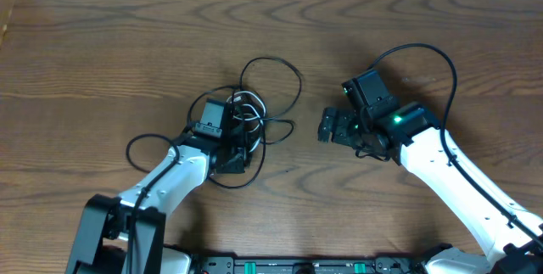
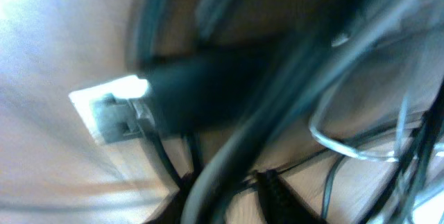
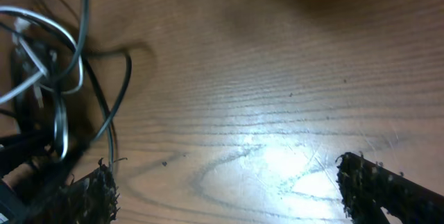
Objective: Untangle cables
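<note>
The cables (image 1: 270,96) lie in a tangle left of the table's centre, black loops with a white strand (image 1: 248,101) among them. My left gripper (image 1: 239,145) is down in the tangle's lower part. In the blurred left wrist view its jaws (image 2: 229,196) stand close together around a black cable strand (image 2: 222,175), and a white-tipped plug (image 2: 111,109) lies just beyond. My right gripper (image 1: 326,126) hangs open to the right of the tangle, apart from it. Its fingers (image 3: 90,196) stand wide over bare wood, with the cables (image 3: 69,57) at the left.
The wooden table (image 1: 407,28) stretches around the tangle. A thick black arm cable (image 1: 424,49) arcs above the right arm. The table's left edge (image 1: 10,19) shows at the far left.
</note>
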{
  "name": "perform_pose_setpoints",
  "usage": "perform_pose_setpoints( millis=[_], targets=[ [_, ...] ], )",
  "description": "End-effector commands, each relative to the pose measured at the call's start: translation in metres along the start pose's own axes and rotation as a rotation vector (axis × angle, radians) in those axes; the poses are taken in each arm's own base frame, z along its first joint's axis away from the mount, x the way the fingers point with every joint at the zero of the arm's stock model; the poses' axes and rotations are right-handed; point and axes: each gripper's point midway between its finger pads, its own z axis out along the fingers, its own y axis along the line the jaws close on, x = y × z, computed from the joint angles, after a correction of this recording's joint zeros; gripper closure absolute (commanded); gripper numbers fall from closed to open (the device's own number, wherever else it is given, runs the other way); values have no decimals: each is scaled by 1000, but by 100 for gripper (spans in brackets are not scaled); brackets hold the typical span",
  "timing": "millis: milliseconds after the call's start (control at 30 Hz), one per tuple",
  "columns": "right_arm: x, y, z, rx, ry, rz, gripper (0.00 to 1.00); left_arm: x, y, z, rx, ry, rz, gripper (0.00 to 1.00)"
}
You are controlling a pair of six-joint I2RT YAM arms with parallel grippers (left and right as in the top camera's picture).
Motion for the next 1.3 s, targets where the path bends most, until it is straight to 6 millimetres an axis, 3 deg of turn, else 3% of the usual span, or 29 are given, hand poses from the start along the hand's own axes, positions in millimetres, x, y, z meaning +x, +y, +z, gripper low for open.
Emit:
perform_pose_setpoints(
  millis=[0,133,233,367,600,767,867,1000,1100,1133,1167,1200,1267],
  targets=[
    [1,0,0,13,2,0,2,17,-22,-4,106,59,429,85],
    [-2,3,0,2,-10,-1,1,50,-47,-18,287,151,910,85],
    [-5,7,0,-17,-23,-3,1,64,-39,-21,318,220,1143,83],
    [-6,14,0,-49,-25,-7,1,59,-23,-18,253,236,1159,83],
    [0,26,2,-74,-18,-104,1,65,-20,-19,255,279,1124,83],
    [8,32,12,-46,-21,-177,11,65,-20,-19,248,283,1080,83],
    [4,36,30,-26,-33,-188,23,65,-20,-19,248,283,1080,83],
    [-18,21,61,87,-118,-80,35,65,-20,-19,248,283,1080,83],
    [-24,30,79,49,-125,-61,73,65,-20,-19,248,283,1079,83],
    [-25,33,82,37,-127,-67,90,65,-20,-19,248,283,1080,83],
    [-25,36,83,23,-123,-81,99,65,-20,-19,248,283,1080,83],
    [-25,40,83,6,-118,-103,99,65,-20,-19,248,283,1080,77],
    [-26,46,75,-23,-121,-159,99,65,-20,-19,248,283,1080,75]
  ],
)
